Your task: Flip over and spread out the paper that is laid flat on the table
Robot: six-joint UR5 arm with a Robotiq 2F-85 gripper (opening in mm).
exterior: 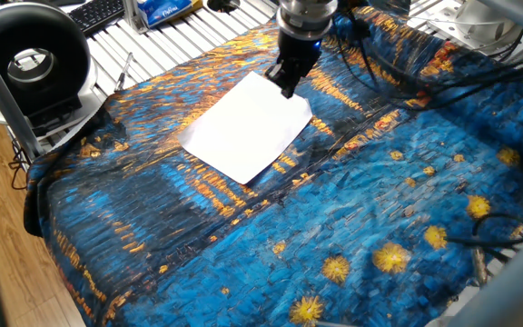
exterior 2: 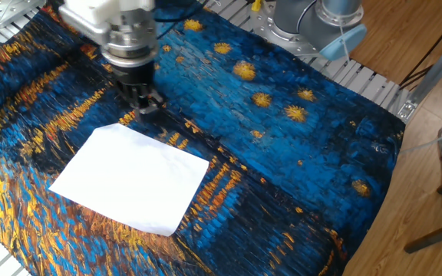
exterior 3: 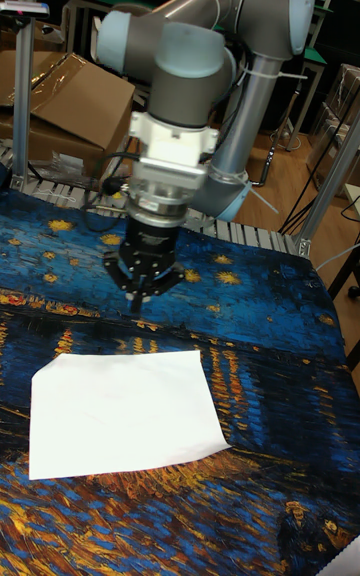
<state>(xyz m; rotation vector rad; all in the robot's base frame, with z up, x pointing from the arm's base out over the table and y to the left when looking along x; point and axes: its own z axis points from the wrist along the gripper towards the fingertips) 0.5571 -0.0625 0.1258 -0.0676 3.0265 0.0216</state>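
The white paper (exterior: 248, 127) lies flat on the blue and orange cloth of the table (exterior: 361, 200). It also shows whole as the paper (exterior 2: 129, 180) and the paper (exterior 3: 125, 411). My gripper (exterior: 286, 86) hangs well above the cloth beside the sheet's far edge, apart from it. Seen from the other side, the gripper (exterior 2: 148, 107) stands past the paper's upper corner. In the tall view the gripper (exterior 3: 135, 304) points straight down, fingers drawn together with nothing between them.
A black ring-shaped device (exterior: 30, 59) and a keyboard (exterior: 98, 14) sit on the white slatted surface at the left. Black cables (exterior: 407, 82) trail over the cloth behind the arm. The arm's base (exterior 2: 321, 23) stands at the table's edge; a cardboard box (exterior 3: 70, 101) lies behind.
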